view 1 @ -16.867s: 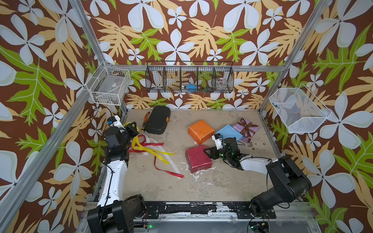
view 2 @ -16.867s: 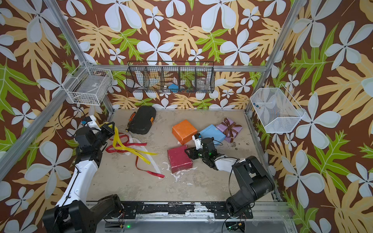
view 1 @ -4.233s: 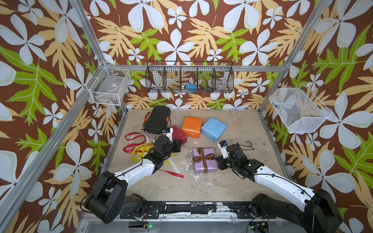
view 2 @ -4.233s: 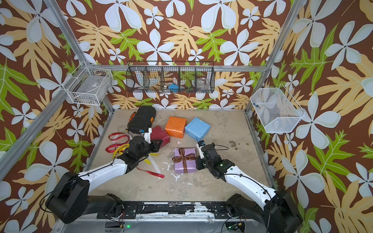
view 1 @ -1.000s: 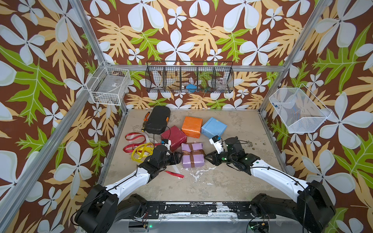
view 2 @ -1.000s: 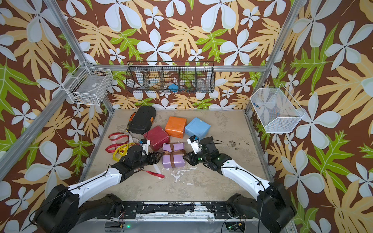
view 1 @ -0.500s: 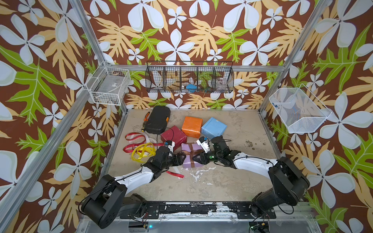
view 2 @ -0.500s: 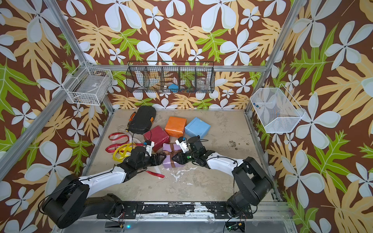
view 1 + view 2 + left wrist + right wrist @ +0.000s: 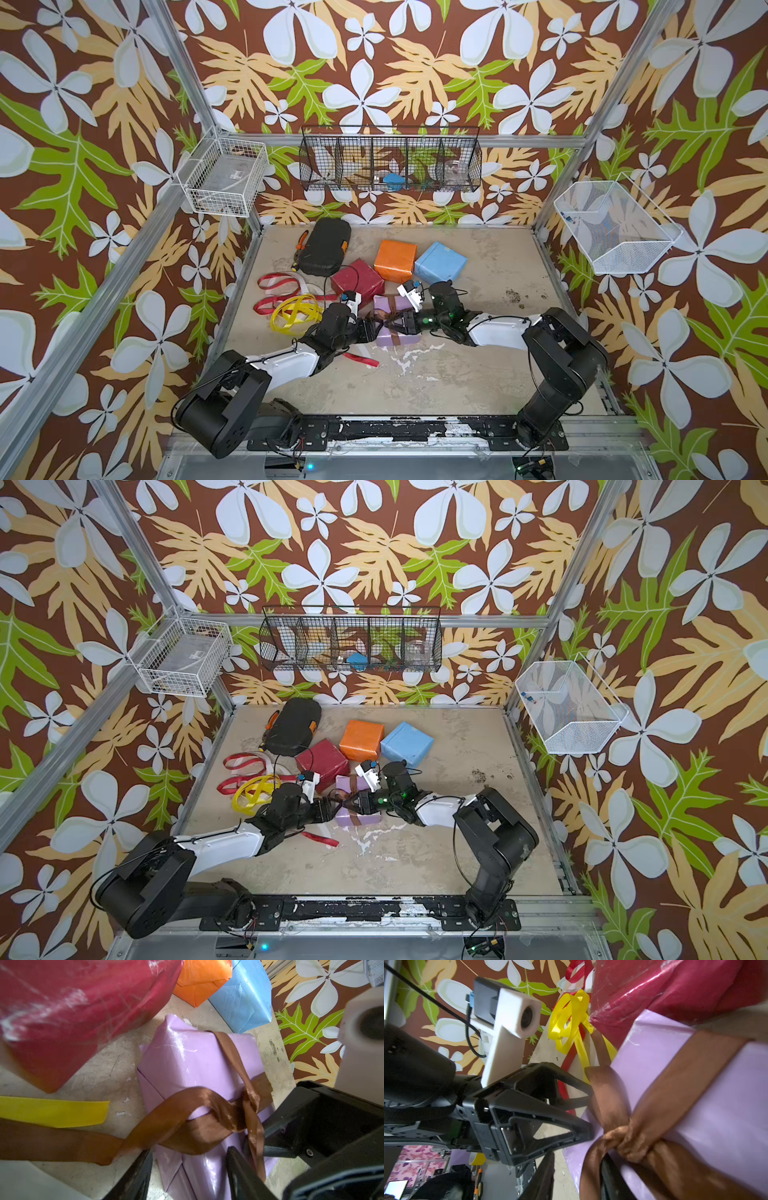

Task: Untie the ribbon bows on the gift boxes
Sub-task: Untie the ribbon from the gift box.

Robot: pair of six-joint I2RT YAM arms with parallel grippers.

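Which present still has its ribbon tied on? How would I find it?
Look at the sandy table where the two robot arms meet. Right between their tips sits the lilac box, nearer the front than the red, orange and blue boxes. It alone wears a ribbon, the brown ribbon knotted across it.

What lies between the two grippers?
The lilac gift box with its brown ribbon knot lies between the left gripper and the right gripper, in both top views.
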